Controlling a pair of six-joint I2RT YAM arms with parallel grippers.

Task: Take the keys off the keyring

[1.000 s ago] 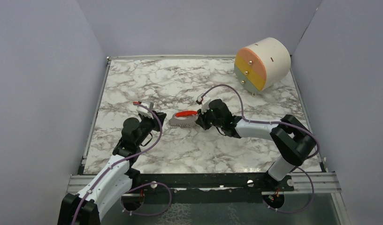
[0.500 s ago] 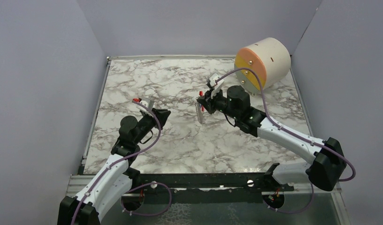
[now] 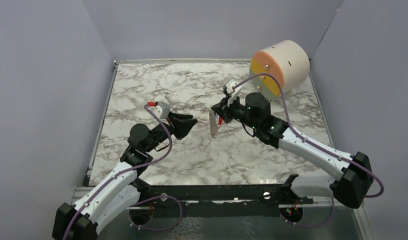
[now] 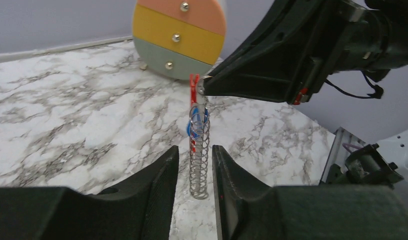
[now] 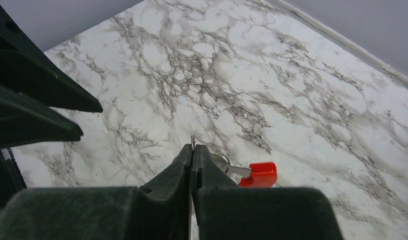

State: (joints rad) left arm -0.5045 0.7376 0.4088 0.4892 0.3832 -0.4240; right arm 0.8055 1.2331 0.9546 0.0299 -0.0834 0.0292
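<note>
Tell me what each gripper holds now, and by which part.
Right gripper pinches the keyring at its top; the keys hang below. Left gripper holds nothing.

desk [image 3: 157,90]: marble-patterned top, looking smooth, faintly shining
keys [image 4: 198,150]: silvery metal, glinting brightly
keyring [image 4: 194,82]: silvery, looking like glossy metal
drawer unit [image 3: 287,62], at 1 o'clock: looking matt, knobs gleaming metallic
left hand [image 4: 195,152], right hand [image 5: 192,152]: black plastic, appearing matt

Top view: high at the near edge, looking down over the whole marble worktop [image 3: 142,90]. Left wrist: low, close, facing the right tool [image 4: 204,89], upper right. Right wrist: close, looking down; left tool [image 5: 90,121] at left edge. Both wrists share the silvery keyring [image 4: 194,82].
</note>
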